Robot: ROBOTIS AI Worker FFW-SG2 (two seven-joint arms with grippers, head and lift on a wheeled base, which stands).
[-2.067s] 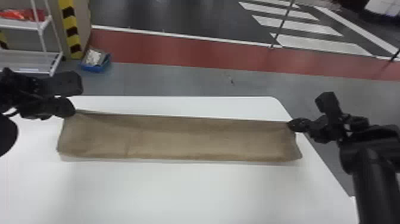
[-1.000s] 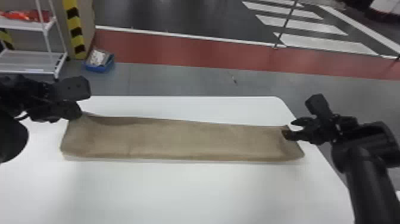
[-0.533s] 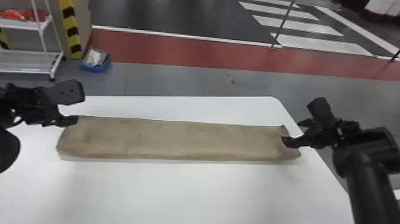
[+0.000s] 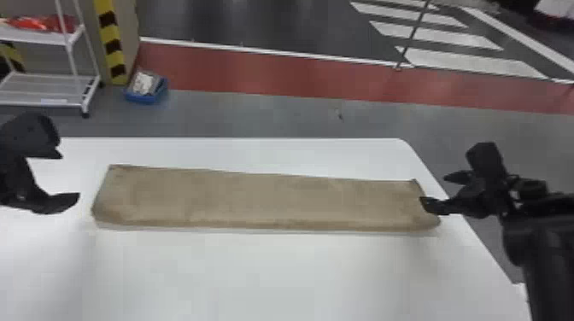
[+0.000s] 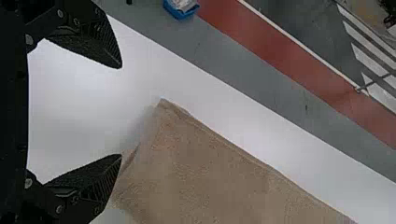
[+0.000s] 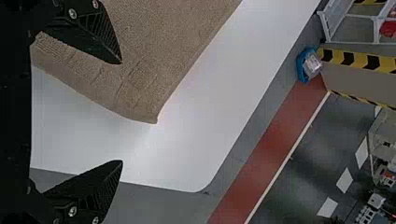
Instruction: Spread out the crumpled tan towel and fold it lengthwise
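Towel (image 4: pixel 265 200) lies lengthwise mid-frame, table (image 4: pixel 277 273) spreading below. Left gripper (image 4: pixel 70 176), spread, sits left of it; right gripper (image 4: pixel 434 188), spread, overlaps its right end near the table's edge. Floor (image 4: pixel 256 114) above.

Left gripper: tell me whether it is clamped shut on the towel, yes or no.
No, the left gripper stands open, its fingertips wide apart with white table showing between them.

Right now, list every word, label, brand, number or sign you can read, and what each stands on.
No readable text.
Rack: a pale strip low down, too small to read.
Post: yellow and black stripes, no words.
Floor: white bars, no words.
Towel: no print seen.
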